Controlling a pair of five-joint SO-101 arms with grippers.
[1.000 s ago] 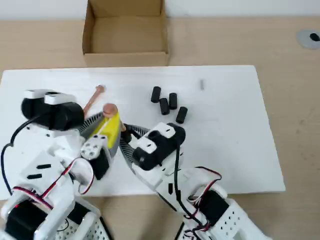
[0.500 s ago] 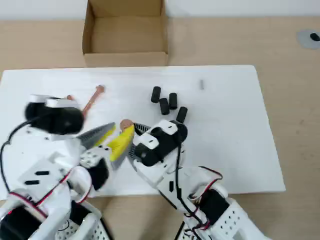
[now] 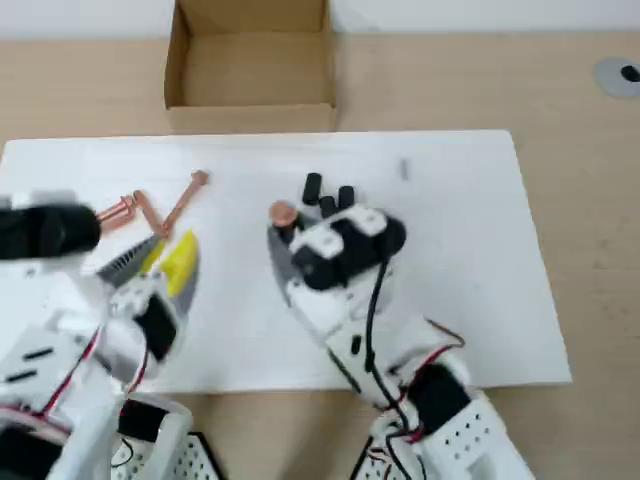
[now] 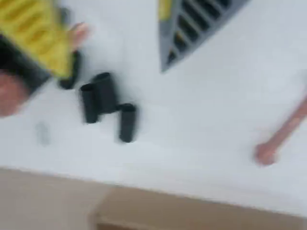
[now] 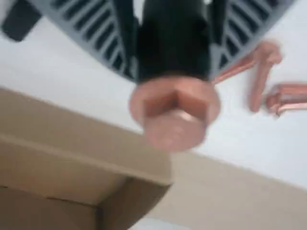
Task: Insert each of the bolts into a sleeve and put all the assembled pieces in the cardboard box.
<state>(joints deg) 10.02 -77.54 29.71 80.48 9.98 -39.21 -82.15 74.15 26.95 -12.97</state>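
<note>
Since a second before, the right hand (image 3: 283, 224) was carried up the sheet (image 3: 450, 280) to just beside the loose sleeves (image 3: 312, 186), and the left hand (image 3: 152, 262) was drawn back toward the sheet's left edge. The right hand was clamped on a sleeve (image 5: 172, 43) with a bolt (image 5: 175, 112) seated in it, the copper head turned toward the box (image 3: 250, 118); the left hand's fingers were parted, with nothing seen between them; four loose bolts (image 3: 185, 200) were left lying on the sheet near the left hand; the box was set on the worktop (image 3: 580, 250) beyond the sheet, well apart from the held piece.
</note>
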